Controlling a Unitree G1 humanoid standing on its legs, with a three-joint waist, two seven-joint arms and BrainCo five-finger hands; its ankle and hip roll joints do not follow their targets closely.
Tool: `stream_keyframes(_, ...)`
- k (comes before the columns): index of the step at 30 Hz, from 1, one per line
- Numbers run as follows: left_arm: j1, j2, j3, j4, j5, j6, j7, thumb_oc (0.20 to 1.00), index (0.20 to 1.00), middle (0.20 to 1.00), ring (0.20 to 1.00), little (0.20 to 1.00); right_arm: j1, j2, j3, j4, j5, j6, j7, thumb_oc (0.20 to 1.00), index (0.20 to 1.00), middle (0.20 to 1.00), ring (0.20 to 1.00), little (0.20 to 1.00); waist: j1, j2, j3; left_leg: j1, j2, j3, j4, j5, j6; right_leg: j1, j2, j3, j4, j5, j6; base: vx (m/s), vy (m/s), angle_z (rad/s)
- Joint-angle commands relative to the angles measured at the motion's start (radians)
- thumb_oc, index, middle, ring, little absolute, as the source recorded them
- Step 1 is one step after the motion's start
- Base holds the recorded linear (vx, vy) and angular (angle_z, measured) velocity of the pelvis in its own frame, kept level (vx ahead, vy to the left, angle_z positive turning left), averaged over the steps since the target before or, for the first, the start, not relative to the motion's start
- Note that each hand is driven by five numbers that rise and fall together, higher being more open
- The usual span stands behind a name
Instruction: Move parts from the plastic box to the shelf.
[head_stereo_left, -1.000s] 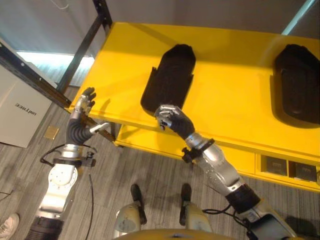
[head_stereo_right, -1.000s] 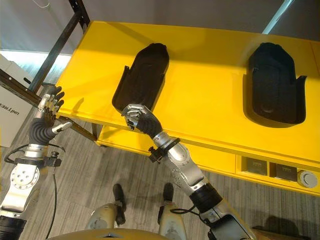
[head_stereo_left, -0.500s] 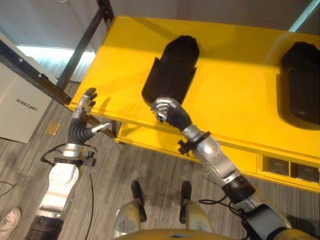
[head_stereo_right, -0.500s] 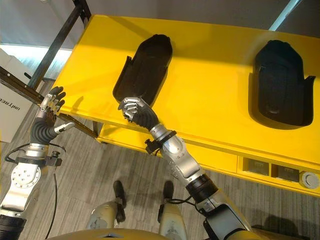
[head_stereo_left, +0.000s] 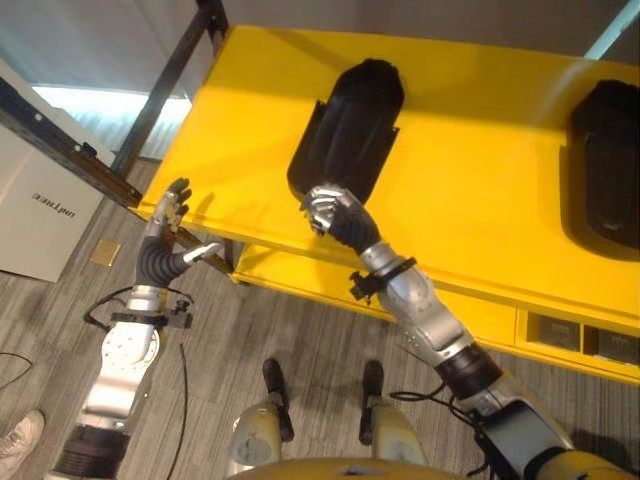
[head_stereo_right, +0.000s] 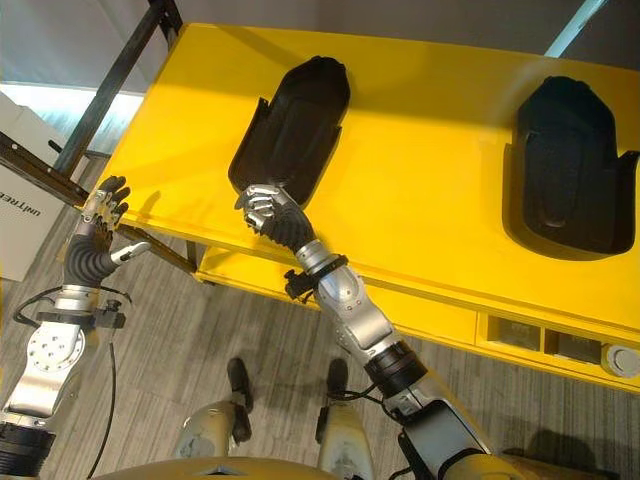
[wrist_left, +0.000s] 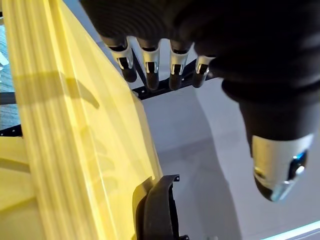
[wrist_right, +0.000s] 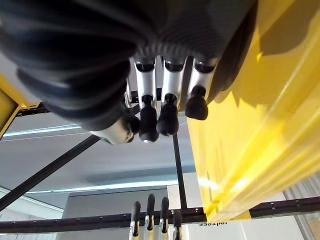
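A long black moulded part (head_stereo_left: 350, 130) lies on the yellow shelf (head_stereo_left: 480, 200), its near end close to the front edge. My right hand (head_stereo_left: 335, 212) is at that near end with its fingers curled; in the right wrist view the curled fingers (wrist_right: 167, 107) hold nothing. I cannot tell whether the knuckles touch the part. My left hand (head_stereo_left: 170, 215) hovers open beside the shelf's front left corner, fingers straight (wrist_left: 150, 65), apart from the part (wrist_left: 156, 210).
A second black part (head_stereo_right: 570, 165) lies on the shelf's right side. A black metal frame post (head_stereo_left: 165, 95) stands left of the shelf, with a white box (head_stereo_left: 40, 210) beyond it. Small boxes (head_stereo_right: 560, 345) sit on the lower level. A person's shoe (head_stereo_left: 15, 435) shows on the floor.
My right hand has moved a little forward along the shelf front toward the part's near end. The camera has shifted slightly. The left hand has barely moved.
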Motion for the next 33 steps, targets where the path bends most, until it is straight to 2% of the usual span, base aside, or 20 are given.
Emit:
stream_keyframes(1,-0.048,0.076,-0.027,-0.039,-0.004,-0.037,0.024,1.000,1.000,1.000,1.000,1.000,-0.050,0.038,-0.054,-0.092,-0.026,-0.077,-0.033,0.200,0.200,0.200,0.200,0.200,0.039,-0.022,0.007,0.176,0.024,0.047,0.145,-0.295,-0.036,-0.046,-0.030,0.068,0.040,-0.042,0.157,0.00,0.000,0.00)
stream_keyframes(8,-0.083,0.073,-0.058,-0.051,0.003,-0.035,0.032,1.000,1.000,1.000,1.000,1.000,-0.059,0.017,-0.090,-0.169,-0.069,-0.101,-0.070,0.200,0.200,0.200,0.200,0.200,0.024,-0.023,0.007,0.186,0.027,0.042,0.158,-0.305,-0.037,-0.026,-0.020,0.075,0.048,-0.054,0.157,-0.03,0.003,-0.01)
stream_keyframes(14,-0.132,0.089,-0.098,-0.051,0.018,-0.021,0.020,1.000,1.000,1.000,1.000,1.000,-0.025,-0.034,-0.203,-0.249,-0.082,-0.126,-0.107,0.200,0.200,0.200,0.200,0.200,-0.014,-0.045,-0.010,0.225,0.019,0.041,0.163,-0.320,-0.030,0.023,-0.022,0.084,0.050,-0.059,0.157,-0.04,0.004,-0.01)
stream_keyframes(15,-0.145,0.086,-0.103,-0.047,0.017,-0.020,0.016,1.000,1.000,1.000,1.000,1.000,0.000,-0.048,-0.252,-0.274,-0.078,-0.134,-0.114,0.200,0.200,0.200,0.200,0.200,-0.029,-0.059,-0.022,0.243,0.014,0.048,0.167,-0.324,-0.025,0.045,-0.026,0.085,0.046,-0.053,0.157,0.01,0.000,-0.06)
stream_keyframes(16,-0.145,0.086,-0.104,-0.047,0.017,-0.020,0.016,1.000,1.000,1.000,1.000,1.000,0.001,-0.049,-0.252,-0.274,-0.078,-0.134,-0.114,0.291,0.291,0.291,0.291,0.291,-0.029,-0.056,-0.021,0.247,0.016,0.048,0.168,-0.329,-0.026,0.048,-0.024,0.084,0.050,-0.059,0.157,0.00,-0.011,-0.07)
stream_keyframes(17,-0.156,0.085,-0.098,-0.042,0.012,-0.021,0.016,1.000,1.000,1.000,1.000,1.000,0.030,-0.073,-0.313,-0.289,-0.076,-0.143,-0.123,0.570,0.570,0.570,0.570,0.570,-0.050,-0.067,-0.034,0.262,0.016,0.053,0.179,-0.342,-0.021,0.069,-0.026,0.088,0.050,-0.059,0.157,-0.01,-0.008,-0.15)
stream_keyframes(18,-0.157,0.085,-0.098,-0.042,0.012,-0.021,0.016,1.000,1.000,1.000,1.000,1.000,0.031,-0.072,-0.315,-0.291,-0.076,-0.142,-0.123,0.708,0.708,0.708,0.708,0.708,-0.048,-0.070,-0.035,0.260,0.014,0.054,0.178,-0.337,-0.020,0.068,-0.027,0.090,0.046,-0.053,0.157,-0.01,-0.021,-0.18)
stream_keyframes(19,-0.162,0.086,-0.095,-0.041,0.007,-0.019,0.012,1.000,1.000,1.000,1.000,1.000,0.047,-0.087,-0.347,-0.293,-0.082,-0.146,-0.130,1.000,1.000,1.000,1.000,1.000,-0.062,-0.075,-0.043,0.270,0.017,0.061,0.183,-0.346,-0.020,0.077,-0.021,0.095,0.048,-0.058,0.157,0.01,-0.012,-0.18)
stream_keyframes(21,-0.162,0.081,-0.079,-0.033,0.007,-0.021,0.010,1.000,1.000,1.000,1.000,1.000,0.103,-0.101,-0.428,-0.315,-0.064,-0.157,-0.125,1.000,1.000,1.000,1.000,1.000,-0.092,-0.086,-0.065,0.303,0.022,0.085,0.190,-0.359,-0.020,0.096,-0.009,0.114,0.040,-0.050,0.157,0.02,-0.020,-0.19)
stream_keyframes(26,-0.145,0.071,-0.050,-0.030,0.018,-0.016,0.006,1.000,1.000,1.000,1.000,1.000,0.188,-0.103,-0.524,-0.350,-0.058,-0.163,-0.116,1.000,1.000,1.000,1.000,1.000,-0.122,-0.093,-0.084,0.339,0.027,0.118,0.195,-0.369,-0.020,0.110,0.003,0.138,0.030,-0.043,0.157,0.02,-0.010,-0.26)
stream_keyframes(28,-0.118,0.070,0.010,-0.039,0.105,-0.021,0.024,1.000,1.000,1.000,1.000,1.000,0.310,-0.081,-0.639,-0.385,-0.062,-0.175,-0.094,1.000,1.000,1.000,1.000,1.000,-0.157,-0.096,-0.107,0.372,0.031,0.150,0.195,-0.377,-0.020,0.117,0.018,0.158,0.024,-0.044,0.157,0.04,-0.023,-0.26)
stream_keyframes(30,-0.116,0.070,0.009,-0.040,0.106,-0.021,0.025,1.000,1.000,1.000,1.000,1.000,0.314,-0.080,-0.640,-0.387,-0.062,-0.174,-0.093,1.000,1.000,1.000,1.000,1.000,-0.155,-0.096,-0.108,0.373,0.031,0.151,0.195,-0.377,-0.020,0.118,0.019,0.159,0.023,-0.044,0.157,0.01,-0.008,-0.23)
stream_keyframes(33,-0.079,0.087,0.092,-0.116,0.232,-0.045,0.054,1.000,1.000,1.000,1.000,1.000,0.445,-0.048,-0.748,-0.407,-0.072,-0.185,-0.064,1.000,1.000,1.000,1.000,1.000,-0.186,-0.098,-0.123,0.387,0.032,0.169,0.190,-0.379,-0.023,0.112,0.032,0.167,0.021,-0.047,0.157,0.00,-0.015,-0.27)
